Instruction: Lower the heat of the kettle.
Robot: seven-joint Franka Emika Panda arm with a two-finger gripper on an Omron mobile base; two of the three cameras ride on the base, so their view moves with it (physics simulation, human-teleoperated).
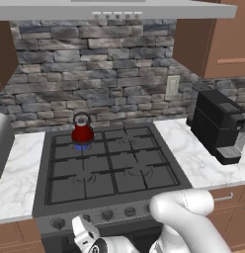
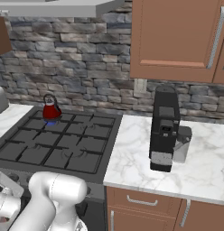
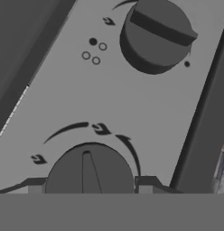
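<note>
Kettle stands on the far-left burner of the stove, a blue flame under it, well apart from the claw, which sits low at the near front panel. Claw is clamped on a round knob, one dark fingertip at each side of it; the knob's ridge runs between them. A second knob lies further along the grey panel, with small flame marks printed around both. From the left base view, a row of knobs lines the stove front. White marble worktop flanks the stove. Black coffee machine stands on the right worktop, against the stone wall.
</note>
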